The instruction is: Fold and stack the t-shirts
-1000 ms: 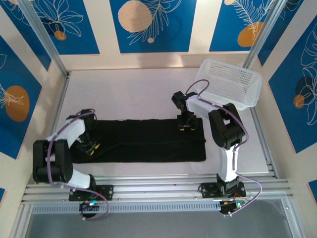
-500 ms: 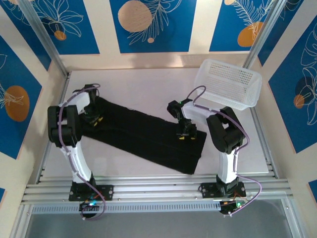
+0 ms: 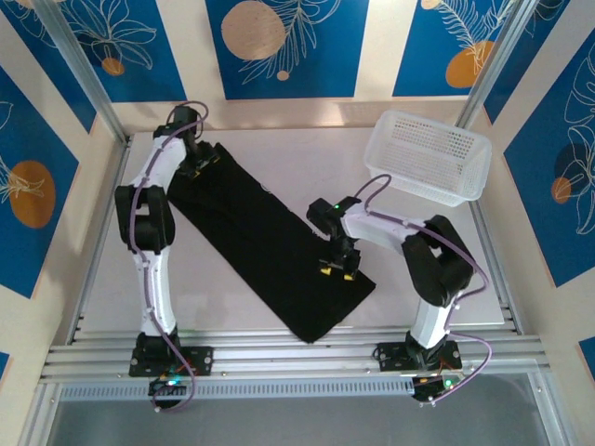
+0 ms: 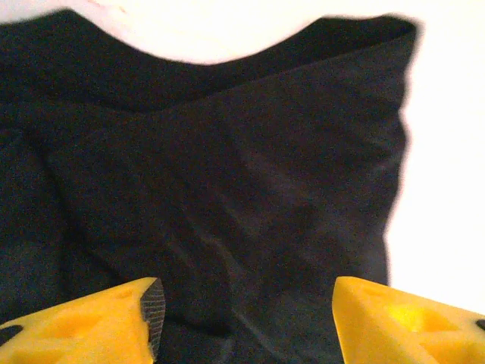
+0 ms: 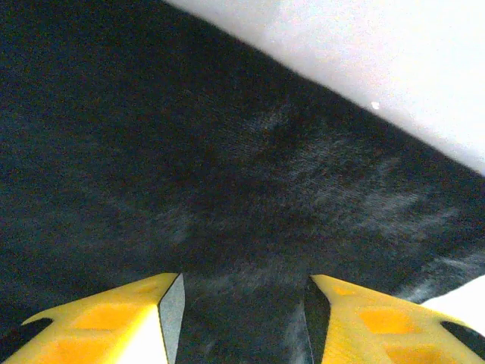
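Observation:
The black t-shirt [image 3: 260, 242] lies folded into a long strip, running diagonally from the back left of the table to the front middle, plain black face up. My left gripper [image 3: 198, 165] hovers over its far end with the jaws spread wide. In the left wrist view the cloth [image 4: 242, 174] lies flat below the left gripper [image 4: 246, 296], untouched by the yellow fingers [image 4: 106, 322]. My right gripper [image 3: 337, 271] sits on the strip's near right part. Close up, flat t-shirt [image 5: 227, 152] shows below the right gripper [image 5: 242, 288] and between its parted pads.
A white perforated basket [image 3: 428, 153] stands at the back right corner, apart from the cloth. Bare white table [image 3: 437, 269] lies right of the shirt. Aluminium frame rails [image 3: 279, 358] run along the front edge by both arm bases.
The strip swung from lying crosswise to a diagonal: the left gripper carried its end to the back left and then opened. The right gripper drew its end nearer and leftward.

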{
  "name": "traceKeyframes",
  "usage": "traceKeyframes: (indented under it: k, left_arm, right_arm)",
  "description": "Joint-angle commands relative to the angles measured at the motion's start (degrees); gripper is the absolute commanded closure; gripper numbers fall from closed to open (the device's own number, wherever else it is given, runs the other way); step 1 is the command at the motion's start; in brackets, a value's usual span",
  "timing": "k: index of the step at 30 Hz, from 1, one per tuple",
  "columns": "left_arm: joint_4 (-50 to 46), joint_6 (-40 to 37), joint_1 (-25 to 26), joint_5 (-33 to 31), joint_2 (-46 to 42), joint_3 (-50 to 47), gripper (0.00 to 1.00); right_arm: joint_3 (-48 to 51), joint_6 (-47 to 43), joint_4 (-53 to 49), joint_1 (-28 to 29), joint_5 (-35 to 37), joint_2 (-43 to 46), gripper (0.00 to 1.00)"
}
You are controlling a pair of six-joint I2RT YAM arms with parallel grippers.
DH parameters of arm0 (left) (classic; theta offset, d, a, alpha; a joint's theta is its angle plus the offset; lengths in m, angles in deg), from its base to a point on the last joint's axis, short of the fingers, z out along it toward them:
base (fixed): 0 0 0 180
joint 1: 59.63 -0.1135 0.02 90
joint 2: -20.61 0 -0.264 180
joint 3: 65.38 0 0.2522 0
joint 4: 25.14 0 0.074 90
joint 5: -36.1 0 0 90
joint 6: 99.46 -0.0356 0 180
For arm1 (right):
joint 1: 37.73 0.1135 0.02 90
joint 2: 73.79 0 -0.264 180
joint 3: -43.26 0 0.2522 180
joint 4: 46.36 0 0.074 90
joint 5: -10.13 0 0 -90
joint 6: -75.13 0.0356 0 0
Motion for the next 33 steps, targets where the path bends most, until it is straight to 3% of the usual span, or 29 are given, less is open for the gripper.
traceKeyframes:
  k: [1, 6, 12, 20, 29, 33]
  left_arm:
    - [-4.0, 5.5, -0.3, -1.5, -9.3, -6.1, 0.42]
    - [2.0, 16.3, -0.6, 3.6, -15.0, -23.6, 0.56]
    - [5.7, 23.7, -0.5, 6.0, -10.0, -28.2, 0.62]
    - [9.4, 20.6, 3.1, 11.9, 6.2, -12.9, 0.64]
    - [4.7, 19.7, 10.7, 14.2, 25.8, 20.6, 0.63]
    - [7.9, 21.8, 12.8, 14.9, 27.7, 22.5, 0.62]
  right_arm:
    - [-2.0, -6.1, 3.2, -2.4, 0.0, 2.6, 0.52]
    - [-7.7, -19.7, 6.4, -3.2, -1.5, -4.3, 0.53]
    - [-16.4, -26.8, 7.2, -2.6, -2.8, -14.5, 0.53]
    - [-21.2, -21.8, 2.3, -4.3, -1.9, -22.1, 0.54]
    - [-14.3, -9.5, 2.9, -5.7, -9.2, -19.5, 0.53]
    - [-10.7, -3.6, 5.5, -4.4, -11.8, -17.5, 0.53]
